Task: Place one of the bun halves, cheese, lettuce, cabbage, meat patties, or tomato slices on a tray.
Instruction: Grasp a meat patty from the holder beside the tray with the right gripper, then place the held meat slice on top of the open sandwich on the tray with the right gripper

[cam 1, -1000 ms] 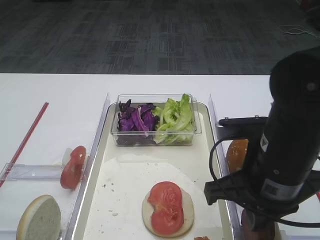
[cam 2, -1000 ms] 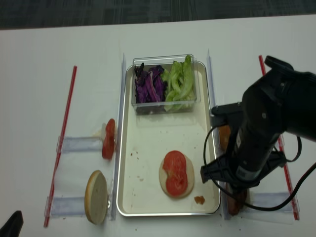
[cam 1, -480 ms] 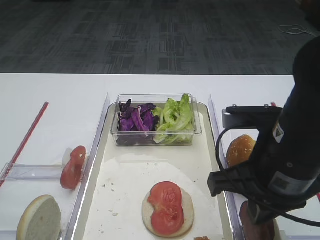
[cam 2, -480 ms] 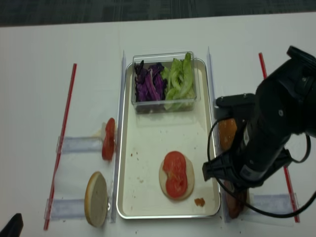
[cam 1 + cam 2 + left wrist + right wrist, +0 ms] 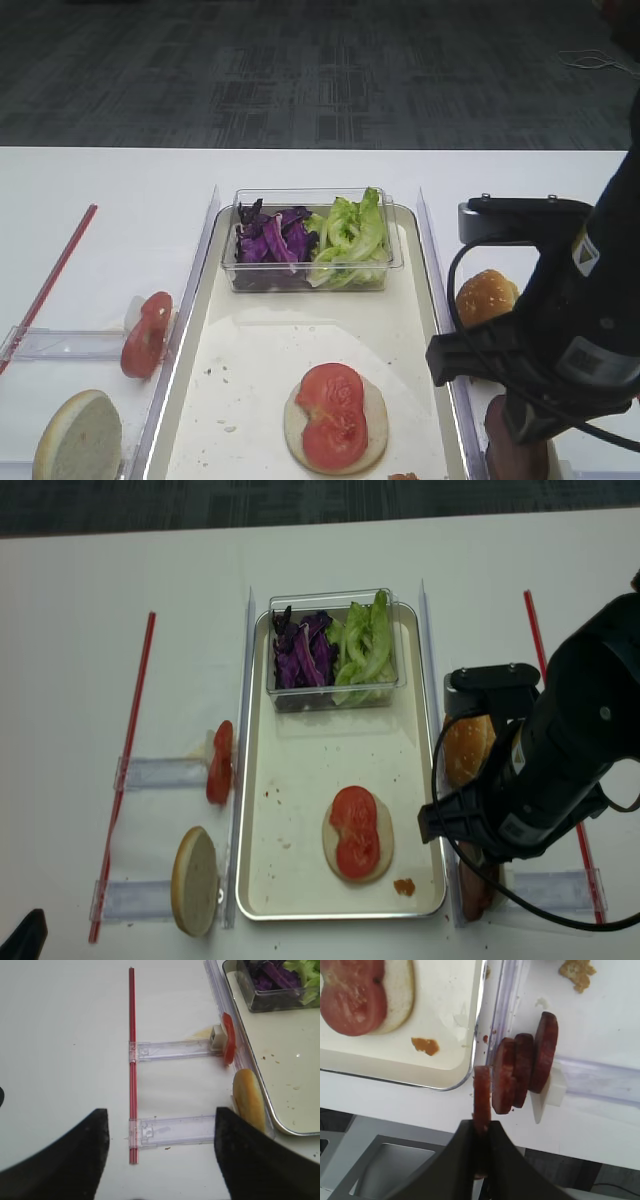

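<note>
We log the right gripper [image 5: 481,1130] clamped tight on one upright meat patty [image 5: 482,1097]. Three more meat patties [image 5: 524,1074] stand just beyond its jaws; the tray [image 5: 451,1078] lies alongside. The left gripper [image 5: 160,1155] gapes wide, holding nothing.

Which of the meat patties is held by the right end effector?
The frontmost meat patty, pinched on edge by the right end effector and pulled apart from the three other patties, which lean together against the white stop.

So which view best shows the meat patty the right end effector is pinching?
The right wrist view: the right end effector is shut on one upright meat patty, beside the other patties. Both exterior views hide the grip behind the arm, showing only patty edges. The left wrist view misses it entirely.
</note>
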{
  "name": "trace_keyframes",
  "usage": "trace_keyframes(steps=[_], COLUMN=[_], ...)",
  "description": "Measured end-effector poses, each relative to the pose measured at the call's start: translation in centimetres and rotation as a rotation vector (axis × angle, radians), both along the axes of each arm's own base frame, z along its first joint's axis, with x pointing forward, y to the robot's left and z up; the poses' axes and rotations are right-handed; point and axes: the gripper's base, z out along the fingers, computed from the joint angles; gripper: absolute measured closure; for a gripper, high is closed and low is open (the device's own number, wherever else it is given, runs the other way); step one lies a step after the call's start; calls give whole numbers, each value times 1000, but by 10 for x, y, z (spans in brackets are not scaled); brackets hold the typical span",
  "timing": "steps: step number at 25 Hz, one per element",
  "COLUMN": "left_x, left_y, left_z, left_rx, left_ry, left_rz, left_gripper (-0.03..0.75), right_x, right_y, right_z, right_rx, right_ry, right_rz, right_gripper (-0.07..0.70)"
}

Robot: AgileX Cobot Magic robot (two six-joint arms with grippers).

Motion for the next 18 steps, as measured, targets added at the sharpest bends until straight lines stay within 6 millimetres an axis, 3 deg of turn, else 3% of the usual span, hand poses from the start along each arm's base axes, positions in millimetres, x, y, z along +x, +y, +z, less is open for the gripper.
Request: trace_keyframes(steps=[18], left_x=[0], left_y=[0], left_z=[0], left_rx=[0], left_ry=[0], left_rz=[0], left_gripper=[286], right_x=[4], right_y=[9], right_z=[2], right_rx=[107], right_ry=[-51], right_rz=[26], right_gripper=[525])
